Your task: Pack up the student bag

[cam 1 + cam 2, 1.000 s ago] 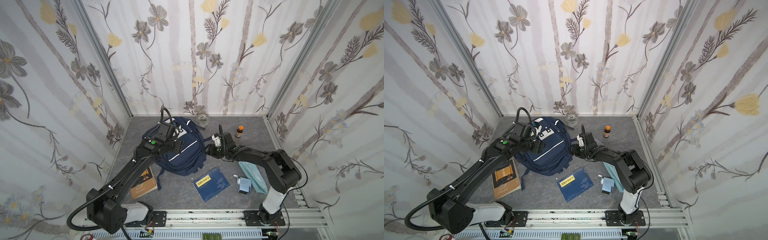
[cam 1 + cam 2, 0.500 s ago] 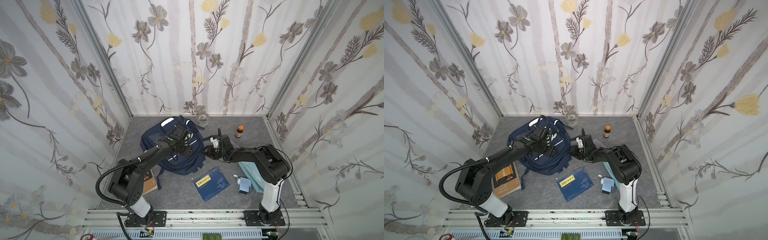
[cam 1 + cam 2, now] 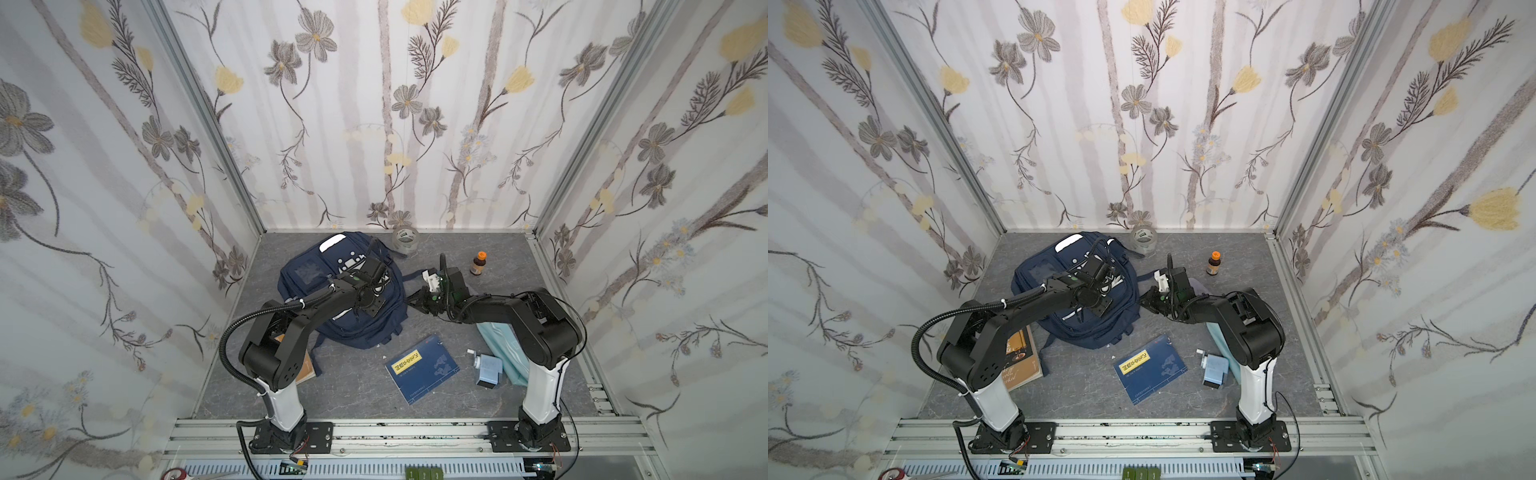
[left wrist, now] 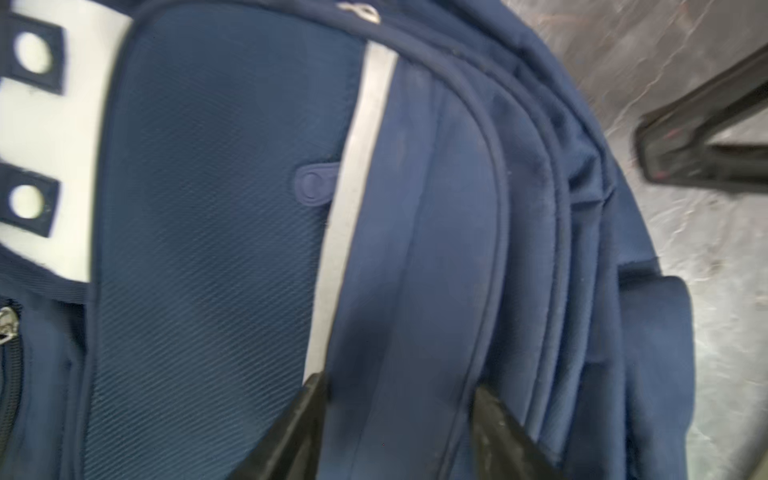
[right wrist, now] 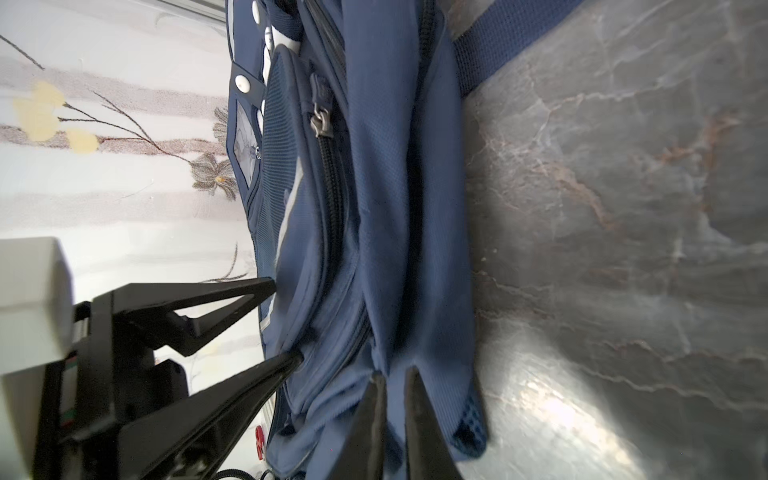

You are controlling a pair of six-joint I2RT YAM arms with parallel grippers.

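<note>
The student bag (image 3: 307, 274) (image 3: 1038, 274), a navy backpack with white patches, lies front up at the back left of the grey floor. My left gripper (image 3: 373, 311) (image 3: 1100, 307) is down on its front near the right side. In the left wrist view its jaws (image 4: 399, 390) stand open astride a flat band of the bag's fabric (image 4: 208, 208). My right gripper (image 3: 409, 298) (image 3: 1142, 300) is at the bag's right edge. In the right wrist view it (image 5: 392, 376) is shut on a fold of the bag's side fabric (image 5: 386, 187). The bag's zips look closed.
A blue booklet (image 3: 422, 368) lies in front of the bag. A brown book (image 3: 1019, 361) sits partly under the left arm. A teal pouch (image 3: 503, 353) and small blue box (image 3: 489, 370) lie by the right arm. A brown bottle (image 3: 478, 262) and tape roll (image 3: 405, 241) stand at the back.
My left gripper has swept right across the bag's front and its jaws have narrowed. My right gripper has closed on the bag's right edge.
</note>
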